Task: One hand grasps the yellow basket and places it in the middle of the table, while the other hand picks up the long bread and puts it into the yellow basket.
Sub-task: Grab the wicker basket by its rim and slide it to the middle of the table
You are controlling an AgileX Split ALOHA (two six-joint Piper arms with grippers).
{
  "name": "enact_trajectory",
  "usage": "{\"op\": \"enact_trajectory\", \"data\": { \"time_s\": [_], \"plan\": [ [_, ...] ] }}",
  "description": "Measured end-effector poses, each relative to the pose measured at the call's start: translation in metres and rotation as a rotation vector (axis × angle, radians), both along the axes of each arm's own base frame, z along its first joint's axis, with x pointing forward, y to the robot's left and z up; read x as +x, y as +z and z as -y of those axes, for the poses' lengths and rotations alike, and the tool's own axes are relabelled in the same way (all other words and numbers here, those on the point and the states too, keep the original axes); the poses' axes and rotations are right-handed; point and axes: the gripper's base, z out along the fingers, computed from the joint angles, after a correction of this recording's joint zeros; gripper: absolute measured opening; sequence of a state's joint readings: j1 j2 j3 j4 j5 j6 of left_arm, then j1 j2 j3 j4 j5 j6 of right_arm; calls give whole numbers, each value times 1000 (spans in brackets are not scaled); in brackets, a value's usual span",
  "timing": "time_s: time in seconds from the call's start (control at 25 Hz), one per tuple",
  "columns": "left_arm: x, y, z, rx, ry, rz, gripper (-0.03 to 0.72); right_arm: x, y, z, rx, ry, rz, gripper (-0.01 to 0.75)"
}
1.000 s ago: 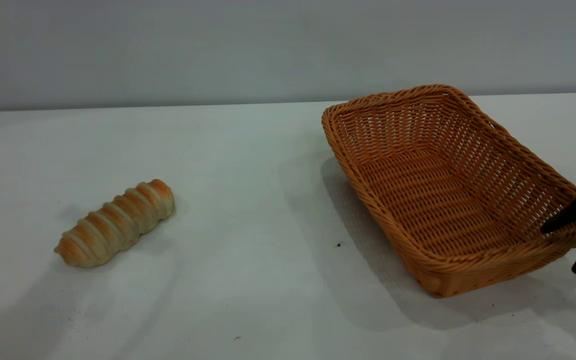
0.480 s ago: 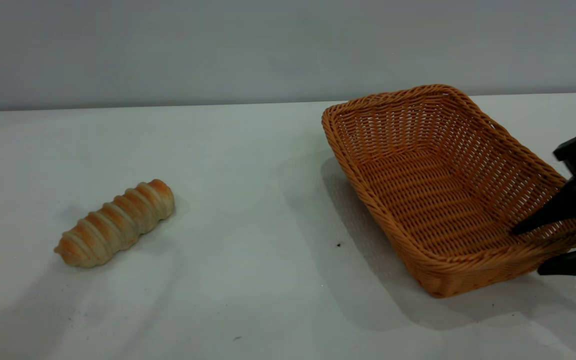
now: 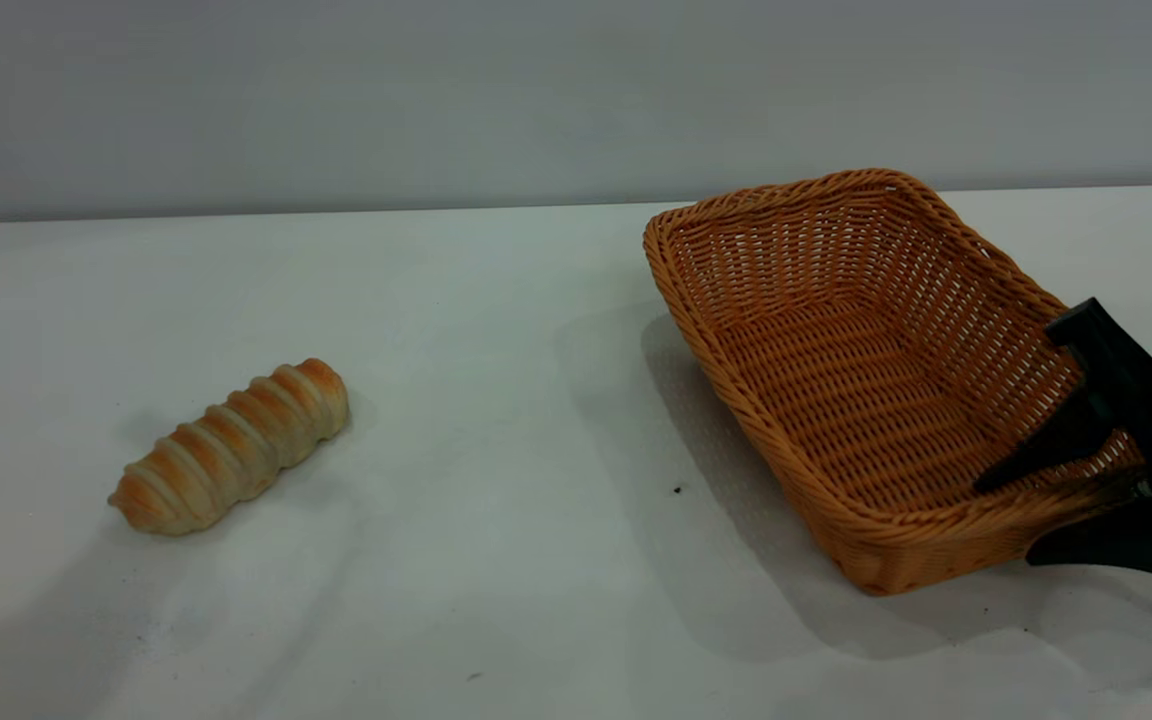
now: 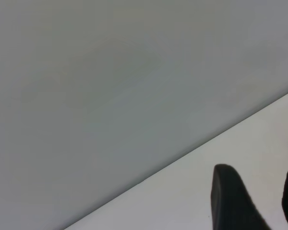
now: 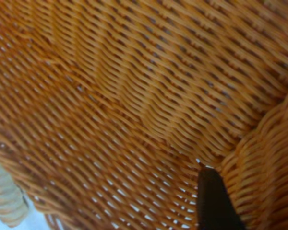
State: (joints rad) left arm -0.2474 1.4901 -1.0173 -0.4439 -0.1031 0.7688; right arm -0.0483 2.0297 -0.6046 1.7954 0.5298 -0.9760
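The yellow basket [image 3: 866, 390] stands on the right of the white table [image 3: 496, 330], empty. The long bread [image 3: 231, 447] lies on the table at the left, far from the basket. My right gripper [image 3: 1006, 523] is open and straddles the basket's near right corner rim, with one finger inside and one outside. In the right wrist view the basket's weave [image 5: 134, 96] fills the picture, and one of my fingers [image 5: 212, 201] lies against the inner wall. My left gripper [image 4: 257, 191] is open over bare table and is out of the exterior view.
A grey wall [image 3: 436, 100] runs behind the table's far edge. A few dark specks [image 3: 677, 489] lie on the table between bread and basket. A pale ridged shape [image 5: 5, 201] shows past the basket's rim in the right wrist view.
My right gripper has moved left from the frame's edge, sliding its open fingers farther over the basket's near right corner. Basket and bread have stayed put.
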Motion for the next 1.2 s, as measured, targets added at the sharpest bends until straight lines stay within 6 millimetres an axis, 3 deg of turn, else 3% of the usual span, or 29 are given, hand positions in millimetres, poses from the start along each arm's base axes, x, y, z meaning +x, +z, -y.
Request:
{"op": "enact_trajectory", "data": {
  "time_s": [0.76,1.2],
  "plan": [
    [0,0,0,0,-1,0,328,5,-8,0,-2,37,15,113],
    [0,0,0,0,-1,0,328,22,1,-5,-6,229,133,103]
  ]
}}
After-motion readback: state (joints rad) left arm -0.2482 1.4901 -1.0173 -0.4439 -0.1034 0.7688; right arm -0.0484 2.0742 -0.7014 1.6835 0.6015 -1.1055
